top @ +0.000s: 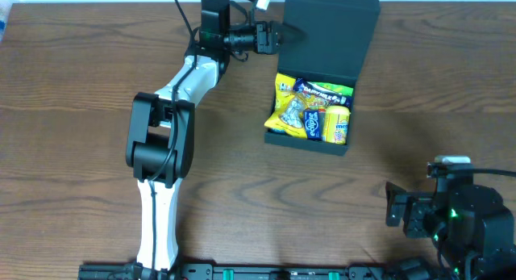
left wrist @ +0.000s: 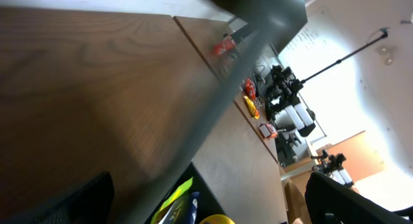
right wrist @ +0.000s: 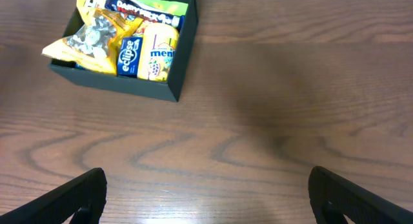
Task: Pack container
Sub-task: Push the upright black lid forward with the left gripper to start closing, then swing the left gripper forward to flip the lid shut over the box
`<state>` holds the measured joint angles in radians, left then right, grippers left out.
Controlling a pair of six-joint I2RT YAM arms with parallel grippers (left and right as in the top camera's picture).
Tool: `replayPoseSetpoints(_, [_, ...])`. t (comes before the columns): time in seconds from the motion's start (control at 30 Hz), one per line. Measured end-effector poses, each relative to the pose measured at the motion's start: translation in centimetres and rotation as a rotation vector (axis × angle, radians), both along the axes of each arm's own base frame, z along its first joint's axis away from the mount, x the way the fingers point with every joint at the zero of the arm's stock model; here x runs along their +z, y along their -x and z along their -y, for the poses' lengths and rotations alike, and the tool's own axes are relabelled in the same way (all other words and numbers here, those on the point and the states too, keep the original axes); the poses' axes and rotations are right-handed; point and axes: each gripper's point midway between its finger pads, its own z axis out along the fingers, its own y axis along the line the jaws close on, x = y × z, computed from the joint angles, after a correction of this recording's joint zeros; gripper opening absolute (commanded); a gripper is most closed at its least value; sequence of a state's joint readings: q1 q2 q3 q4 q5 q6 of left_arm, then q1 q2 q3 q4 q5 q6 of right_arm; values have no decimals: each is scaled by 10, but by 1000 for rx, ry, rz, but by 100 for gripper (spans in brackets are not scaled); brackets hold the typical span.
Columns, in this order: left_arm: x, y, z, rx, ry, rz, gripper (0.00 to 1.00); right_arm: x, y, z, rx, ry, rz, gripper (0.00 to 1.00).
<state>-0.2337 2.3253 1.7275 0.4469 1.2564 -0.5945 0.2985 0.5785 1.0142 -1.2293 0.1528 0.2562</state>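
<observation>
Overhead: the desk [top: 72, 110] is dark brown wood with a long streaked grain. The container [top: 306, 143] sits right of centre toward the far side. Its lid [top: 334, 30] is raised and leans away, and yellow snack packets [top: 310, 110] fill the tray. The left arm [top: 173, 94] reaches from the near edge to the far side. The left jaws are spread wide and point at the lid's left edge, just beside it. The right jaws, also spread, sit at the near right corner, well apart from the container.

Left wrist: the lid's edge crosses as a blurred dark grey band from top right to bottom middle. It runs between two dark fingers [left wrist: 77, 201] that stand far apart in the bottom corners. Brown grain fills the left side. Farther off, small red and yellow items [left wrist: 222, 46] lie on the wood, too blurred to identify. Beyond them the room is bright, with a pale wall [left wrist: 387, 108], a black stand with a slanting pole [left wrist: 342, 56] and dark equipment [left wrist: 284, 88].

Right wrist: the container lies at top left, its lid out of frame. It holds a yellow bag, a blue pack [right wrist: 129, 53] and a yellow tub [right wrist: 158, 53]. The fingers [right wrist: 77, 198] sit wide apart in the bottom corners, with only wood grain and a soft shadow between them.
</observation>
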Motion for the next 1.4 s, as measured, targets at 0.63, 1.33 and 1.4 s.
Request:
replayPoseSetpoints(0.63, [61, 32, -4, -160, 85, 52, 96, 0, 0, 0, 0, 0, 0, 99])
replayPoseSetpoints(1.33, [63, 52, -8, -273, 84, -40, 96, 0, 0, 0, 0, 0, 0, 99])
replayPoseSetpoints(1.4, [63, 55, -5, -284, 84, -42, 96, 0, 0, 0, 0, 0, 0, 99])
